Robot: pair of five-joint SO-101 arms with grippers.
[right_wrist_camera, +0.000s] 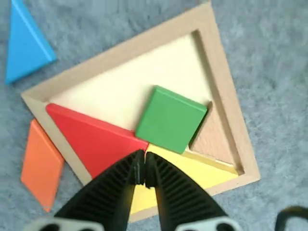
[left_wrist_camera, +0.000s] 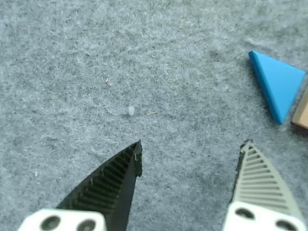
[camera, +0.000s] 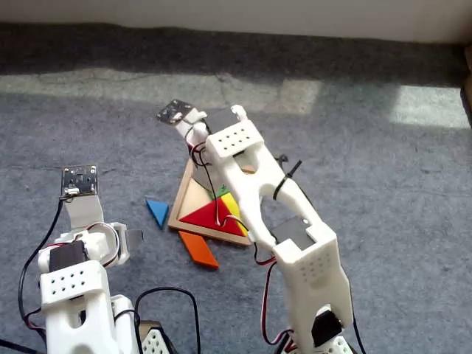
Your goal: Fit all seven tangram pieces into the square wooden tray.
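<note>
So the piece to watch is the blue triangle [left_wrist_camera: 279,84]. It's on the carpet just off the square wooden tray [right_wrist_camera: 226,91], on the side the left arm is on. The left gripper [left_wrist_camera: 192,149] is wide open with nothing in it, hanging over bare carpet on the far side of the blue piece from the tray. The triangle's longest edge faces away from the tray and runs at a slant to the rim. My guess is the left arm has to swing toward the tray and twist a bit so the jaws straddle the piece. It's clearly the nearer arm for that one.

The right gripper [right_wrist_camera: 143,166] is pinched shut on nothing. It's right over the tray, with its tips above the seam where red meets yellow, just short of the green square [right_wrist_camera: 171,118].

Inside the tray there are 4 pieces:
- The red triangle [right_wrist_camera: 98,139] is along 1 side.
- The yellow piece [right_wrist_camera: 202,175] is next to it.
- A plain wood-coloured triangle [right_wrist_camera: 211,139] is tucked against the rim.
- The green square looks cocked, maybe riding up on its neighbours, but I can't tell for sure.

A big chunk of the tray floor is bare.

The orange parallelogram [right_wrist_camera: 42,168] lies outside, right up against the rim by the red triangle's corner. That makes 6 pieces I can count.
</note>
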